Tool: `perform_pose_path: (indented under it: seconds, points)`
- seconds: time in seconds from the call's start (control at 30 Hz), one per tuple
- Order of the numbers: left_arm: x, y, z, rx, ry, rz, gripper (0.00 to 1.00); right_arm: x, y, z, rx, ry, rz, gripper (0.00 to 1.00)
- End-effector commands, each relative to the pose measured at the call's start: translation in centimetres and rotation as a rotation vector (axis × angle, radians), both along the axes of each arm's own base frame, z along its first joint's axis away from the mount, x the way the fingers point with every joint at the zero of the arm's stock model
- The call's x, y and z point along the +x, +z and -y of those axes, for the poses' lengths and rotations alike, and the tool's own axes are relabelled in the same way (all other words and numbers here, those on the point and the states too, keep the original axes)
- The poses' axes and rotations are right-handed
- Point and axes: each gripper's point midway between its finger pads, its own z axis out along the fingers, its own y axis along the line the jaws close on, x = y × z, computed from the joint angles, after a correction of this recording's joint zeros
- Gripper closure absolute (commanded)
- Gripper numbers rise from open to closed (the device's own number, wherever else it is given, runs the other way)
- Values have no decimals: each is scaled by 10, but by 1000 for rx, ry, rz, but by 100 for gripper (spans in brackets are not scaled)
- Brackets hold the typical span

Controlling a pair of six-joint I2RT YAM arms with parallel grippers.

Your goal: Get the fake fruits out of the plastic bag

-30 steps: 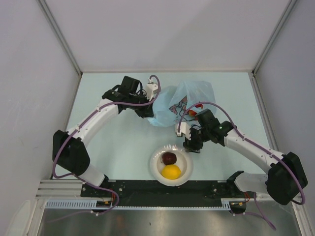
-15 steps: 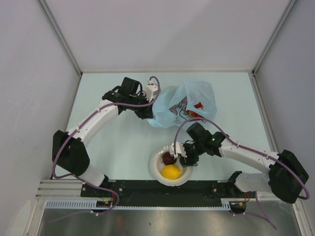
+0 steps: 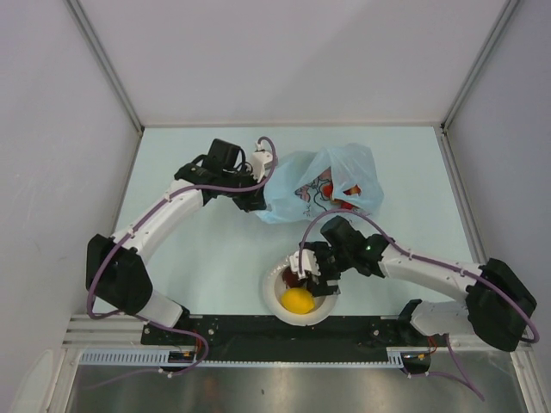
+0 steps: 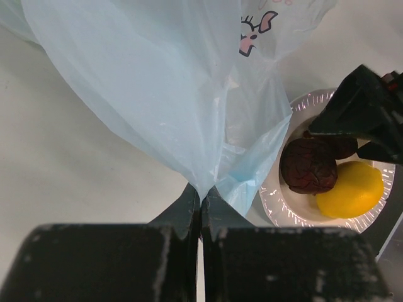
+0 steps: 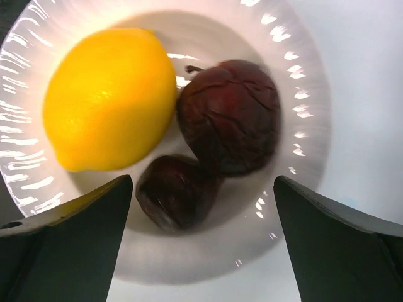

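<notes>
We find no words, numbers or brand names that we can read in any view. The only printed matter is the cartoon print point(image 4: 255, 34) on the bag point(image 4: 145, 88): a pink-and-dark figure. A few pink marks sit above it at the top edge of the left wrist view, cut off, and we cannot tell whether they are letters. In the top view the print is too small for us to make out.

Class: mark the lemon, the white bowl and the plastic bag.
lemon point(image 5: 110, 97), right wrist view, middle of its yellow skin.
white bowl point(image 5: 308, 126), right wrist view, ribbed rim.
plastic bag point(image 4: 138, 82), left wrist view, pale blue film.
</notes>
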Motion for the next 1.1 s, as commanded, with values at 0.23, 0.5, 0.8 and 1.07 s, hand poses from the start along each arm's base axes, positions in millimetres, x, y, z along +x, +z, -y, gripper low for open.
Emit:
perform_pose_path:
  seconds: [0.23,0.5,0.8,1.07]
  points:
    - [2,36,6,-76,-20,61,100,87,139,59,268,-404,344,0]
    - [18,80,19,-102,-117,160,100,201,167,42,430,-777,207,30]
    - [6,108,29,-161,-216,160,100,322,124,23,435,-1090,180,50]
    - [-8,87,24,-130,-241,82,100,379,84,13,454,-1301,189,21]
